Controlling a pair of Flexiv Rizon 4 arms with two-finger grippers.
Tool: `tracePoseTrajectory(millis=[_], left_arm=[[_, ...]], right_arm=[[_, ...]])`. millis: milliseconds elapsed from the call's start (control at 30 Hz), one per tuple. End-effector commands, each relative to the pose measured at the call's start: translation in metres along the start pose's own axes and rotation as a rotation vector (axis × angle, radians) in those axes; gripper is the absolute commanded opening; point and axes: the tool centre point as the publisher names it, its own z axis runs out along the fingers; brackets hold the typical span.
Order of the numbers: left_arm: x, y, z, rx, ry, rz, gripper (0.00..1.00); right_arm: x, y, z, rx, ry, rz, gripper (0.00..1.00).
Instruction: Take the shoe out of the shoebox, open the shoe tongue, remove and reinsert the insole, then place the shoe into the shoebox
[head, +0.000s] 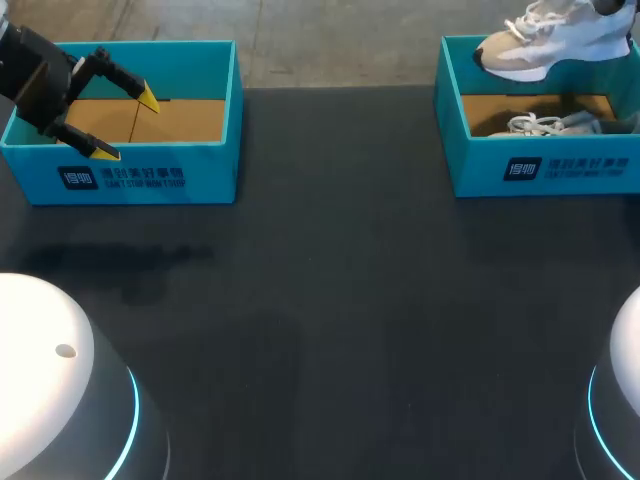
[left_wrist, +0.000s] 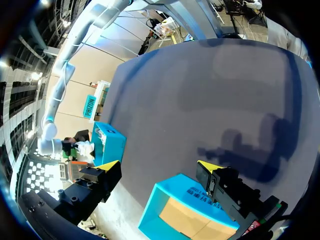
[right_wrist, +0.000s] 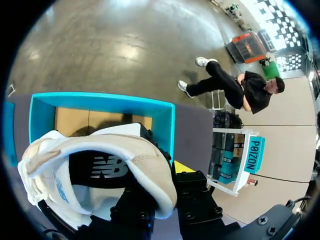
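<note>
A beige and white shoe (head: 550, 40) hangs tilted over the back of the right teal shoebox (head: 545, 165). My right gripper (right_wrist: 160, 195) is shut on the shoe's (right_wrist: 95, 165) heel collar, and only one of its yellow fingertips (right_wrist: 182, 167) shows beside the collar. The open shoebox (right_wrist: 100, 102) lies below and ahead of the shoe. In the head view that gripper is almost out of sight at the top right. My left gripper (head: 125, 125) stands open and empty over the left teal box (head: 130, 175); in its own view the gripper (left_wrist: 159, 166) hovers above this box (left_wrist: 175, 200).
A second pale shoe with white laces (head: 540, 125) lies inside the right shoebox. The left box shows only its brown cardboard floor. Dark tabletop (head: 330, 300) stretches between and in front of the two boxes.
</note>
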Motion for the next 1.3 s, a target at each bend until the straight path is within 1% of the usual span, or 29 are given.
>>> tracePoseTrajectory(millis=[33, 600, 733, 833, 967, 1133, 1300], left_arm=[[-0.001, 0.001, 0.0, 0.0, 0.003, 0.0, 1.0], [-0.001, 0.001, 0.0, 0.0, 0.003, 0.0, 1.0], [-0.001, 0.001, 0.0, 0.0, 0.003, 0.0, 1.0], [-0.001, 0.001, 0.0, 0.0, 0.003, 0.0, 1.0], [-0.001, 0.001, 0.0, 0.0, 0.003, 0.0, 1.0], [-0.001, 0.001, 0.0, 0.0, 0.003, 0.0, 1.0], [-0.001, 0.001, 0.0, 0.0, 0.003, 0.0, 1.0]], right_arm=[[-0.002, 0.006, -0.002, 0.053, 0.003, -0.001, 0.0], [-0.002, 0.006, -0.002, 0.053, 0.003, -0.001, 0.0], [-0.002, 0.005, 0.0, 0.058, 0.036, 0.105, 0.0], [-0.004, 0.006, 0.001, 0.043, 0.038, 0.166, 0.0], [-0.011, 0.005, 0.002, 0.012, 0.042, 0.233, 0.0], [-0.016, 0.002, 0.006, 0.015, 0.036, 0.242, 0.0], [-0.014, -0.001, 0.011, 0.02, 0.027, 0.246, 0.0]])
